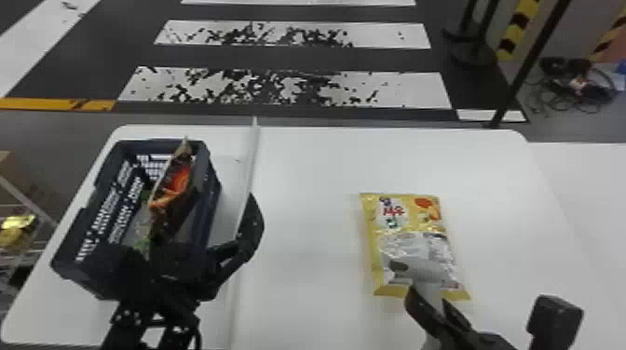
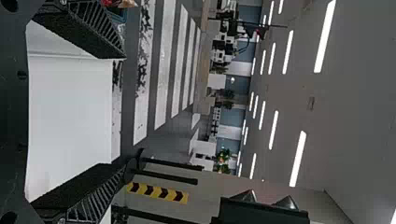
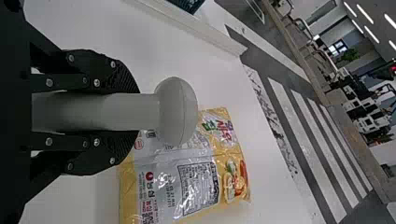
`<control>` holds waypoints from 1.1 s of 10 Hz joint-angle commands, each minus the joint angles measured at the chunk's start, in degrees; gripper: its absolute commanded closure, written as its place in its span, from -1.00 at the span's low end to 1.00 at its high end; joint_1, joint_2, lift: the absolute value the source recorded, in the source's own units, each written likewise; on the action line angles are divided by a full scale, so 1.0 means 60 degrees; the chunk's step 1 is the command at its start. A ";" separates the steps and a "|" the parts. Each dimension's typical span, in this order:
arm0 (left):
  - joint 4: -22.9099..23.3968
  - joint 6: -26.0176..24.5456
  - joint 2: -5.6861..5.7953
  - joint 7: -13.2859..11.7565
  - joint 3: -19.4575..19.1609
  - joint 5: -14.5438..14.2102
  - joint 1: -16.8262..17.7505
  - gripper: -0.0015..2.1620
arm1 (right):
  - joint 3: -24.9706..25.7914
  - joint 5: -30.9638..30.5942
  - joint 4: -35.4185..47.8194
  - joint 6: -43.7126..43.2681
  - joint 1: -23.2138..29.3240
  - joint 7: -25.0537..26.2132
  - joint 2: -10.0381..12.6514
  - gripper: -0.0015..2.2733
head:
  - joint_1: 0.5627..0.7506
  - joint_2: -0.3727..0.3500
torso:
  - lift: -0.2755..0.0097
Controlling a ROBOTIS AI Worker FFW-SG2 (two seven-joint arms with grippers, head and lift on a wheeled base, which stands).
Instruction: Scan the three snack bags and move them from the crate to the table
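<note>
Well, left claw (image 1: 184,239) spread; right claw (image 1: 429,299) clamps one scanner (image 3: 176,112) near one yellow bag (image 1: 412,216).

Noted a dark floor (image 1: 284,58) with worn, flaking white painted bars (image 1: 400,89) beyond, plus a straight orange-yellow floor line (image 1: 46,104) to the left. Recorded at far right a slim, slanting black pole (image 1: 532,63), a black stand with a round base (image 1: 472,52), a yellow-and-black striped post (image 1: 519,23) and, near these, a loose tangle of black cables (image 1: 575,88) on the floor. Logged at the left edge a pale metal rack (image 1: 29,202) bearing a shiny gold-yellow packet (image 1: 16,225). Observed long white strip lights (image 2: 297,158) overhead in the left wrist view.
</note>
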State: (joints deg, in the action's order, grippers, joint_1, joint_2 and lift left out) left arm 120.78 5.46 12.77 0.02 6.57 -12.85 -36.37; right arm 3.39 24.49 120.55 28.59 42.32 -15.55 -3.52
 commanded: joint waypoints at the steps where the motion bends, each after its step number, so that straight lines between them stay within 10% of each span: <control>1: 0.0041 0.0033 0.0026 0.0055 -0.0025 0.0003 -0.0018 -0.97 | -0.0170 -0.0141 -0.0550 -0.0230 -0.0227 0.0014 0.0000 0.91 | 0.41 0.13 | 0.50; 6: -0.0018 0.0033 0.0011 0.0055 -0.0084 0.0003 0.0055 -0.97 | -0.0112 -0.0127 -0.0477 -0.0377 -0.0271 0.0160 -0.0044 0.91 | 0.41 0.18 | 0.50; 11: 0.0041 0.0004 0.0040 0.0040 -0.0099 -0.0012 0.0070 -0.97 | 0.2159 0.0796 0.0387 0.1381 -0.1091 0.0190 -0.0029 0.91 | 0.41 -0.07 | 0.50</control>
State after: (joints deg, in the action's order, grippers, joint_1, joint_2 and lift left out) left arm 120.89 5.50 12.92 0.25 5.97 -12.92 -35.94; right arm 14.33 29.06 123.00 35.35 37.21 -14.46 -3.69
